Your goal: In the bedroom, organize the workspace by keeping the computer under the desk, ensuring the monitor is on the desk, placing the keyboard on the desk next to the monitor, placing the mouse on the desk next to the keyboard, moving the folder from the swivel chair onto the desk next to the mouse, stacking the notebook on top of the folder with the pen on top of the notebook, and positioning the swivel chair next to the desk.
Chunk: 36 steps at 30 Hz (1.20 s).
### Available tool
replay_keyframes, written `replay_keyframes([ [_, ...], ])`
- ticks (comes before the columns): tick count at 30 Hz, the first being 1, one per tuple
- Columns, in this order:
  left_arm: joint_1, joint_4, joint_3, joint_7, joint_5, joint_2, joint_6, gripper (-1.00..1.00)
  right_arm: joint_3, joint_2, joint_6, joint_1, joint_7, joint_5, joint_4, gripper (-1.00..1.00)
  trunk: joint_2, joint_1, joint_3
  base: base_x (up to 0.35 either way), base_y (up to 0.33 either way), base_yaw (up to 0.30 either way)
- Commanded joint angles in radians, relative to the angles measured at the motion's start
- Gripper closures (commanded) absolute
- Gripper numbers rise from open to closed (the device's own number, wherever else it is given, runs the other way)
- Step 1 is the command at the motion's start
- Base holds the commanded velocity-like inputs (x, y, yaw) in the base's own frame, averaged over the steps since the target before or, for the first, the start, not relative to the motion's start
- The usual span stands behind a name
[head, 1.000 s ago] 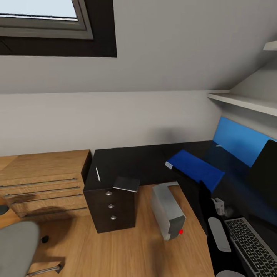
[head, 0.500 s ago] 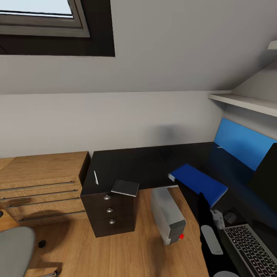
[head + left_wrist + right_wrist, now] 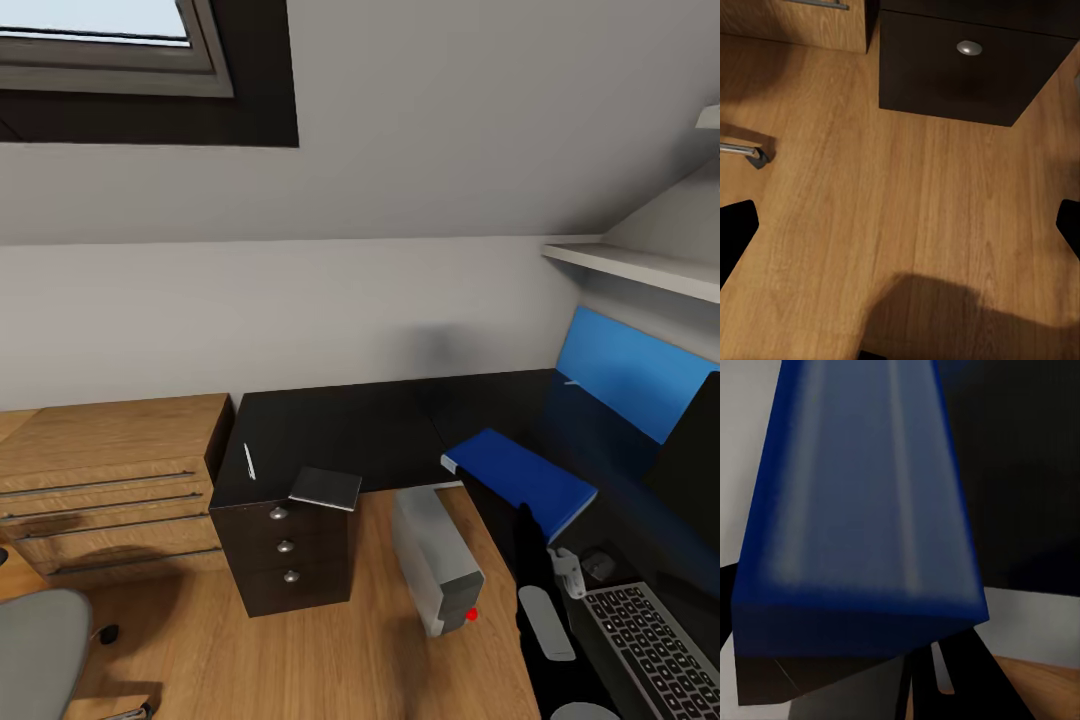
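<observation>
Folder (image 3: 520,478) sits clamped in right jaws (left jaws apart) above desk (image 3: 340,430).

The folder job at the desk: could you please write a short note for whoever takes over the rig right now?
Left gripper: open, empty, above the floor near the drawers.
Right gripper: appears shut on the folder, holding it over the desk edge.
Done: monitor, keyboard and mouse are on the desk; computer stands on the floor at the desk.
Left: set the folder down by the mouse, stack the notebook from the desk's corner and then the pen, and bring the swivel chair to the desk.
</observation>
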Motion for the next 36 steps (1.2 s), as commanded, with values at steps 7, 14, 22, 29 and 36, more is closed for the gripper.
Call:
replay_keyframes([
  [7, -0.001, -0.003, -0.007, -0.003, 0.011, 0.001, -0.005, -1.00, -0.001, 0.002, 0.000, -0.001, 0.009, -0.013, 0.000, 1.00, -0.002, 0.000, -0.004, 0.004, 0.003, -0.105],
  [14, -0.001, -0.003, -0.006, -0.002, 0.011, 0.002, -0.006, -1.00, -0.001, 0.002, 0.002, -0.001, 0.014, -0.014, -0.007, 1.00, -0.002, 0.000, -0.005, 0.158, 0.125, -0.037],
  [22, -0.001, -0.003, -0.006, -0.003, 0.011, 0.003, -0.006, -1.00, 0.000, 0.002, 0.008, -0.001, 0.016, -0.014, -0.011, 1.00, -0.002, 0.000, -0.005, 0.182, 0.098, -0.003],
  [29, -0.001, -0.003, -0.006, -0.002, 0.011, 0.003, -0.007, -1.00, -0.001, 0.002, 0.006, -0.001, 0.016, -0.014, -0.010, 1.00, -0.002, 0.000, -0.005, 0.020, 0.007, 0.000],
  [36, -0.001, -0.003, -0.004, 0.000, 0.012, 0.004, -0.010, -1.00, -0.005, -0.001, 0.000, -0.001, 0.013, -0.012, -0.009, 1.00, -0.002, 0.000, -0.005, 0.002, 0.001, 0.000],
])
